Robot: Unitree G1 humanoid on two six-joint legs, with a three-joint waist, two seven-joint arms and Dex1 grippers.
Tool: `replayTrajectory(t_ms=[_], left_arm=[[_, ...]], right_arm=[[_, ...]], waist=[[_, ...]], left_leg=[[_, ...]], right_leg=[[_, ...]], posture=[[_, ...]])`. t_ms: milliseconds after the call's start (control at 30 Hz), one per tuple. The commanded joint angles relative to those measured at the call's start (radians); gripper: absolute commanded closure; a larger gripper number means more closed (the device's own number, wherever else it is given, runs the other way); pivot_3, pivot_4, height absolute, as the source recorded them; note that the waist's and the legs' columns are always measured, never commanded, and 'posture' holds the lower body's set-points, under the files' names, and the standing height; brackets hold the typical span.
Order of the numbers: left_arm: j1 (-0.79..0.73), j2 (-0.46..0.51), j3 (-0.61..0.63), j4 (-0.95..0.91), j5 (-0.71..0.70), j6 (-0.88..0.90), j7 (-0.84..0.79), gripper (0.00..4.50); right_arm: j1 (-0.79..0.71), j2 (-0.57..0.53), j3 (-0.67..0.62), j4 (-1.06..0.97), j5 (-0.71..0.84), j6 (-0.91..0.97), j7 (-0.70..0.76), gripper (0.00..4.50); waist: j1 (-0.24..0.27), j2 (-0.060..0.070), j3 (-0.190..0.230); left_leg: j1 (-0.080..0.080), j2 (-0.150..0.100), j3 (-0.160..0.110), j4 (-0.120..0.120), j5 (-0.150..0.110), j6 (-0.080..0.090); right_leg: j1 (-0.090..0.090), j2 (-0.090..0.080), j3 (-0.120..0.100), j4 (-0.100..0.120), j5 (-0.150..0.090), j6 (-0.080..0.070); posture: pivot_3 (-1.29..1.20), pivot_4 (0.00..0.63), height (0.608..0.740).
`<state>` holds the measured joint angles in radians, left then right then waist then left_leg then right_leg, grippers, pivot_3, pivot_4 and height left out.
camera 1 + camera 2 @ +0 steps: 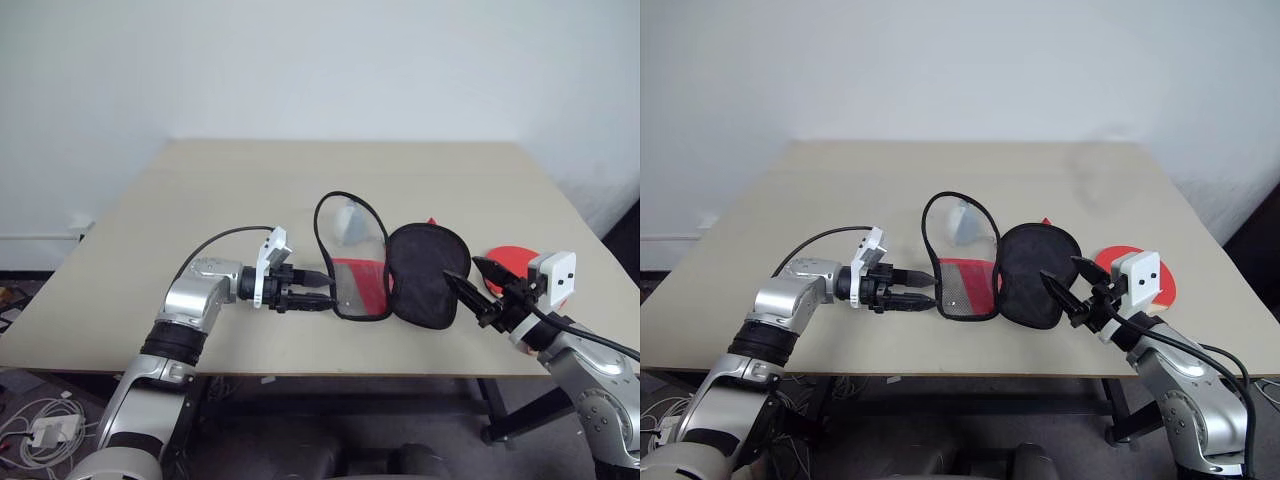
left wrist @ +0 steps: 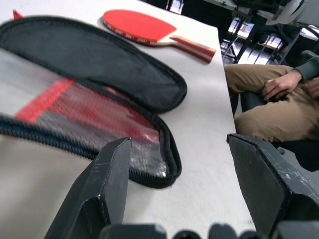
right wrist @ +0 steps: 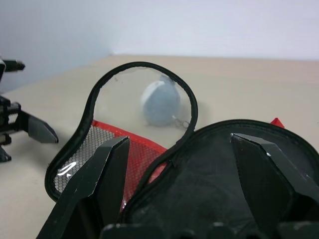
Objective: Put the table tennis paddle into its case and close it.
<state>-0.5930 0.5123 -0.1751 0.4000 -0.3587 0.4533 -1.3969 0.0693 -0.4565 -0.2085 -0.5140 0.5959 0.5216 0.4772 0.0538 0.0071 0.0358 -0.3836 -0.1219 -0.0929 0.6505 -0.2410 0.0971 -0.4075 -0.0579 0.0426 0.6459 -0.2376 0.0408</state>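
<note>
The case (image 1: pixel 425 270) lies unzipped and spread open at the table's middle. Its black-lined half lies flat, while its clear panel flap (image 1: pixel 350 245) stands up with red and mesh at its base. A grey fluffy charm (image 3: pixel 160 102) shows through the clear panel. To the right of the case lies the table tennis paddle (image 1: pixel 510 256), red face up, partly hidden behind my right hand. My left gripper (image 1: pixel 330 290) is open, pointing at the flap's left edge with nothing between its fingers. My right gripper (image 1: pixel 461 268) is open too, at the black half's right rim and holding nothing.
The beige table (image 1: pixel 250 190) stretches bare behind and to the left of the case. A seated person's legs and hand (image 2: pixel 271 99) are just beyond the table's front edge. Cables lie on the floor at the lower left (image 1: pixel 40 430).
</note>
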Motion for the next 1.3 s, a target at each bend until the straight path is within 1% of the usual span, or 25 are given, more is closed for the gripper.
replayTrajectory(t_ms=[33, 267, 400, 533, 633, 700, 833, 900, 1033, 1100, 1200, 1300], left_arm=[[-0.003, 0.010, 0.007, -0.015, 0.015, -0.039, -0.006, 1.22], [0.007, -0.009, 0.013, -0.006, 0.006, -0.050, -0.013, 1.22], [-0.013, -0.027, 0.014, 0.061, 0.014, -0.082, -0.036, 1.22], [-0.021, -0.064, -0.007, 0.102, 0.038, -0.108, -0.037, 1.22], [-0.028, -0.084, -0.036, 0.088, 0.067, -0.097, -0.021, 1.22], [-0.043, -0.086, -0.035, 0.046, 0.052, -0.052, -0.024, 1.22], [-0.066, -0.078, -0.046, 0.041, 0.074, -0.039, -0.020, 1.22], [-0.075, -0.075, -0.047, 0.020, 0.069, -0.003, -0.017, 1.22], [-0.101, -0.083, -0.028, -0.031, 0.031, 0.062, -0.019, 1.22], [-0.114, -0.091, -0.031, -0.035, 0.036, 0.061, -0.014, 1.22], [-0.113, -0.088, -0.048, -0.035, 0.045, 0.056, -0.028, 1.22], [-0.106, -0.088, -0.052, -0.038, 0.048, 0.056, -0.029, 1.22]], right_arm=[[-0.026, -0.011, -0.029, 0.010, 0.006, -0.014, 0.004, 1.00], [-0.009, -0.008, -0.076, 0.018, 0.034, -0.013, 0.005, 1.00], [0.005, 0.011, -0.110, 0.010, -0.003, -0.018, -0.069, 1.00], [0.044, 0.013, -0.177, 0.017, -0.015, -0.019, -0.127, 1.00], [0.048, 0.027, -0.249, 0.038, 0.005, 0.012, -0.198, 1.00], [0.040, 0.033, -0.284, 0.043, 0.034, 0.038, -0.231, 1.00], [0.055, 0.017, -0.275, 0.084, -0.016, 0.079, -0.264, 1.00], [0.054, 0.007, -0.265, 0.101, -0.041, 0.113, -0.289, 1.00], [0.052, 0.003, -0.261, 0.113, -0.031, 0.192, -0.301, 1.00], [0.042, 0.008, -0.257, 0.117, -0.013, 0.262, -0.319, 1.00], [0.015, -0.002, -0.234, 0.140, -0.042, 0.300, -0.331, 1.00], [-0.019, -0.004, -0.241, 0.182, -0.038, 0.376, -0.351, 1.00]], waist=[[0.000, 0.000, 0.000], [0.000, 0.000, 0.000], [0.000, 0.000, 0.000], [0.001, 0.000, 0.000], [0.001, 0.000, 0.000], [0.000, 0.000, 0.000], [-0.001, 0.000, -0.001], [-0.001, 0.001, -0.001], [-0.001, 0.001, -0.001], [-0.001, 0.001, -0.001], [-0.001, 0.001, -0.001], [-0.007, 0.002, -0.001]], left_leg=[[0.000, 0.000, 0.000, 0.000, 0.000, 0.000], [0.000, 0.000, 0.000, 0.000, 0.000, 0.000], [0.000, 0.000, 0.000, 0.000, 0.000, 0.000], [0.000, 0.000, 0.000, 0.000, 0.000, 0.000], [0.000, 0.000, 0.000, 0.000, 0.000, 0.000], [0.000, 0.000, 0.000, 0.000, 0.000, 0.000], [0.001, 0.001, 0.000, 0.000, 0.000, 0.000], [0.001, 0.002, 0.000, 0.000, 0.000, 0.000], [0.001, 0.002, 0.001, 0.000, 0.000, 0.000], [0.001, 0.002, 0.001, 0.001, 0.000, 0.000], [0.001, 0.002, 0.001, 0.002, 0.000, 0.000], [0.001, 0.002, 0.001, 0.002, 0.000, 0.000]], right_leg=[[0.000, 0.000, 0.000, 0.000, 0.000, 0.000], [0.000, 0.000, 0.000, 0.000, 0.000, 0.000], [0.000, 0.000, 0.000, 0.000, 0.000, 0.000], [0.000, 0.001, 0.000, 0.000, 0.000, 0.000], [0.001, 0.000, 0.000, 0.000, 0.000, 0.000], [0.000, 0.000, 0.001, 0.000, 0.000, 0.000], [0.000, 0.002, 0.001, 0.001, 0.001, -0.001], [0.001, 0.002, 0.001, 0.001, 0.001, -0.002], [0.000, 0.003, 0.002, 0.001, 0.001, -0.002], [0.000, 0.003, 0.001, 0.001, 0.001, -0.002], [0.001, 0.003, 0.001, 0.001, 0.001, -0.002], [0.001, 0.003, 0.002, 0.001, 0.001, -0.002]], posture=[[0.00, 0.000, 0.740], [0.00, 0.000, 0.740], [0.00, 0.000, 0.740], [0.00, 0.000, 0.740], [0.00, 0.000, 0.740], [0.00, 0.000, 0.740], [0.00, 0.000, 0.740], [0.00, 0.000, 0.740], [0.00, 0.000, 0.740], [0.00, 0.000, 0.740], [0.00, 0.000, 0.740], [0.00, 0.000, 0.740]])
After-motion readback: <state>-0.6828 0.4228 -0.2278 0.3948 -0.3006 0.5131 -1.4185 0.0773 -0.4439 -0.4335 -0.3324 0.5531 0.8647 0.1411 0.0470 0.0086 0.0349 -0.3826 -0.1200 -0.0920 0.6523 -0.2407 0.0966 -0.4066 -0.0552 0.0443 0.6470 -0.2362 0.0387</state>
